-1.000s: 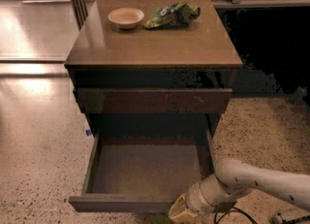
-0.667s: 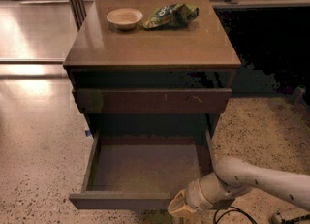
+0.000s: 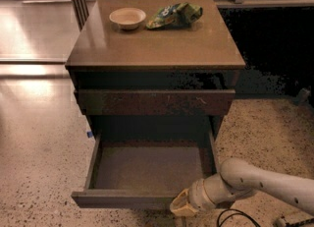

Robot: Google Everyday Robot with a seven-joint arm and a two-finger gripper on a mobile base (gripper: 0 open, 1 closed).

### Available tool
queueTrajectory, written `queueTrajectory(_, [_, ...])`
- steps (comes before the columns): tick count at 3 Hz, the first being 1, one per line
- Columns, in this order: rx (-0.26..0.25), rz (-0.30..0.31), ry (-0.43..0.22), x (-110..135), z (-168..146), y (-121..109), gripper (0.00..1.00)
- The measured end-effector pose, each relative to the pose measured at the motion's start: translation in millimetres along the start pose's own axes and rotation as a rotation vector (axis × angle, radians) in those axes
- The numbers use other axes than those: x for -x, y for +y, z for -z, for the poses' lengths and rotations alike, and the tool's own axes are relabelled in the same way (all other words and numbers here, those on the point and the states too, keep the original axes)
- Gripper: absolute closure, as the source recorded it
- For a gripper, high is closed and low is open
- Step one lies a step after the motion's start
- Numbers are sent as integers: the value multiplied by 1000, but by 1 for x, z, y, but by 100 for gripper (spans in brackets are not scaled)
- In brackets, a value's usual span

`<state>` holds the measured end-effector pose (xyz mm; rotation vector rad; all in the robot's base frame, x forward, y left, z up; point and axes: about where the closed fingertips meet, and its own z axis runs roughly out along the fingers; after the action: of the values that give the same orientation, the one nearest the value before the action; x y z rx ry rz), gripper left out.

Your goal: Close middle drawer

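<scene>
The middle drawer [image 3: 147,172] is a dark brown, wide, shallow box pulled far out of the cabinet, with nothing in it. Its low plain front panel [image 3: 122,200] faces me near the bottom of the view. My gripper [image 3: 182,207] is at the right part of that front panel, against or just in front of it. The pale arm reaches in from the lower right. Above it, the taller drawer front with pale scratches [image 3: 154,102] stands only slightly out.
The cabinet top [image 3: 157,44] carries a small white bowl [image 3: 127,17] and a green snack bag [image 3: 174,14]. Speckled floor lies on both sides. A dark cable [image 3: 230,217] lies on the floor by my arm. The area to the right of the cabinet is dark.
My gripper has edged toward the cabinet, and the middle drawer's front panel sits a little farther in than a second ago.
</scene>
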<state>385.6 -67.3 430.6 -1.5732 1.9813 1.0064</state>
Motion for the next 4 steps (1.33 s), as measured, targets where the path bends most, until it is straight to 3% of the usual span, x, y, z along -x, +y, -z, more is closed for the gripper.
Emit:
queueTrajectory(3, [-74,23,-10,6,-1,-32,100])
queueTrajectory(4, [-74,23,-10,6,-1,-32,100])
